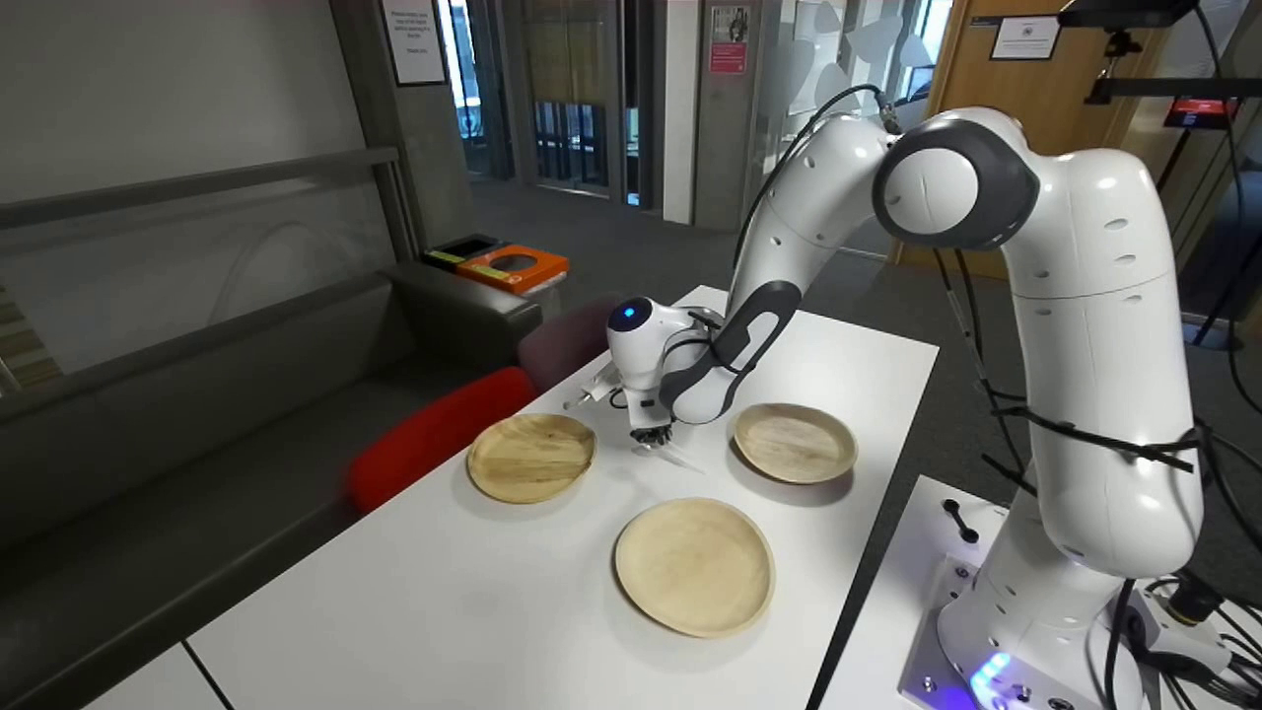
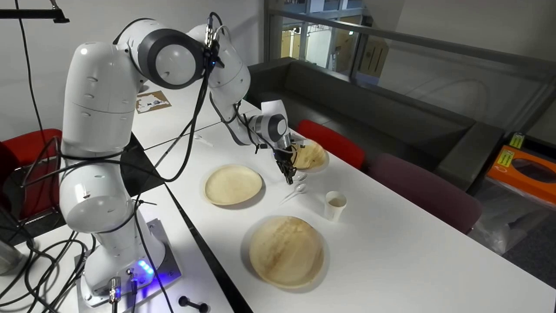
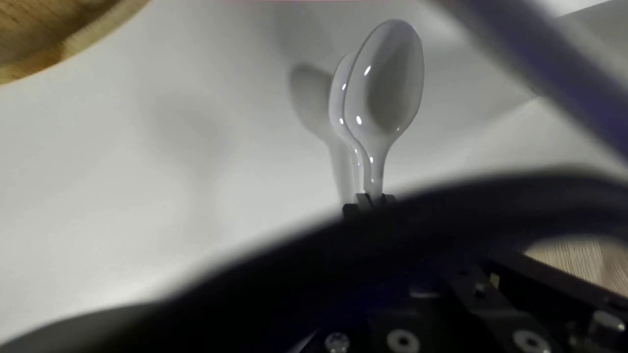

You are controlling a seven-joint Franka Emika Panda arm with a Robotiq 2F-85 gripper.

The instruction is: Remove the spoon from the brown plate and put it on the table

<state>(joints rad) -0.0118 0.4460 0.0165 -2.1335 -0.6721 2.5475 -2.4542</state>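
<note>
While your gripper (image 3: 376, 197) is pinching the spoon (image 3: 385, 93), you are holding it above the table (image 3: 108, 186).
Bowl (image 3: 392, 73) is pointing to twelve o'clock, wrist view; likely light, slick: you are best gripping the handle (image 3: 376, 184).

The white table (image 2: 412, 261) carries three wooden plates (image 2: 286, 252) — all apart — and an upright pale cup (image 2: 335, 208).

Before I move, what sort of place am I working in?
Probably a shared lounge or break area in an office or campus building, rather than a home: there is a long dark sofa, an orange-topped bin near its end, and a printed notice posted up.
</note>
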